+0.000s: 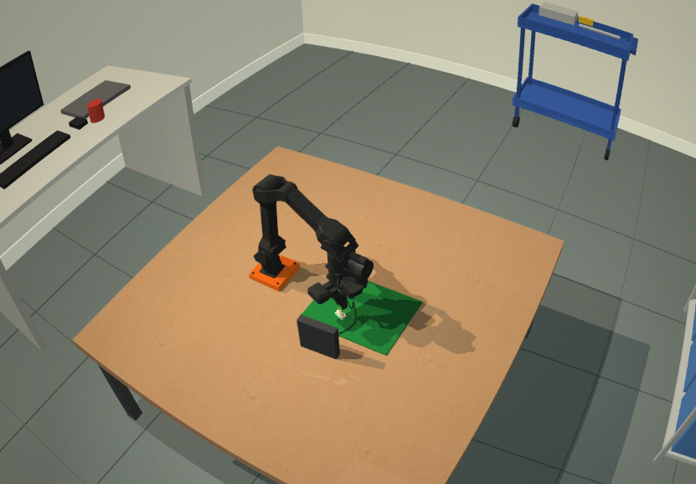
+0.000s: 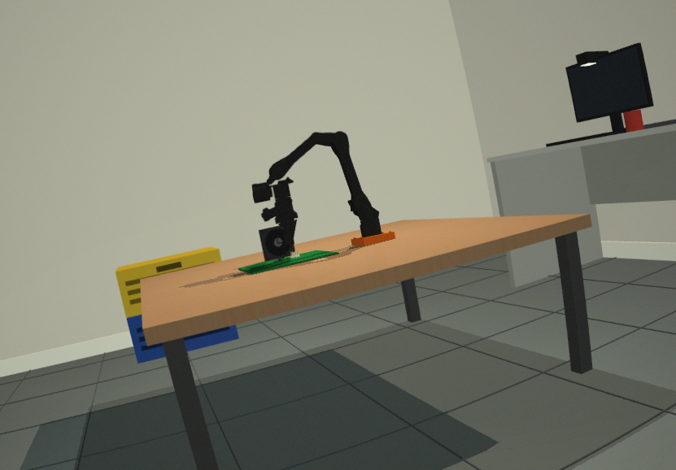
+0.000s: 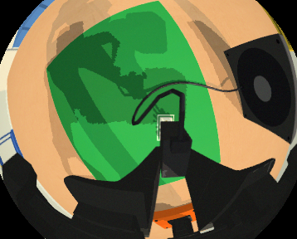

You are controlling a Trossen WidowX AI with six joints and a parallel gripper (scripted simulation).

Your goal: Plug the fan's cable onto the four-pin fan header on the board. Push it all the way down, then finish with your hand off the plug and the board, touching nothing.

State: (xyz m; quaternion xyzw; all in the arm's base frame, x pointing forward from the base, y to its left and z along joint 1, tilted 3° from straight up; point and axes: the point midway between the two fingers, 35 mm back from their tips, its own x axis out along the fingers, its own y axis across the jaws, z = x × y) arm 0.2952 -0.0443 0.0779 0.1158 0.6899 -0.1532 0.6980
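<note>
A red mug (image 1: 95, 110) (image 2: 633, 119) stands on the desk (image 1: 154, 96) (image 2: 538, 166) — near the monitor (image 1: 3, 105) (image 2: 610, 83) — while a blue cart (image 1: 565, 108) stands well apart, carrying a grey box (image 1: 558, 12) on top.

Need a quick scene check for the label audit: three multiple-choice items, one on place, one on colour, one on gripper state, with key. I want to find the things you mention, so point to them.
1. Where is the fan?
A) on the desk
B) on the table, beside the board
C) on the cart

2. What colour is the board?
A) blue
B) orange
C) green

3. How is the gripper?
A) shut on the plug
B) wide open
C) shut on the mug

1 B: the fan (image 1: 318, 337) (image 2: 276, 242) (image 3: 262, 88) stands by the board's edge.
2 C: the board (image 1: 399, 316) (image 2: 255, 267) (image 3: 130, 155) shows green.
3 A: the gripper (image 3: 170, 151) has the black plug (image 3: 175, 155) between its fingers.
</note>
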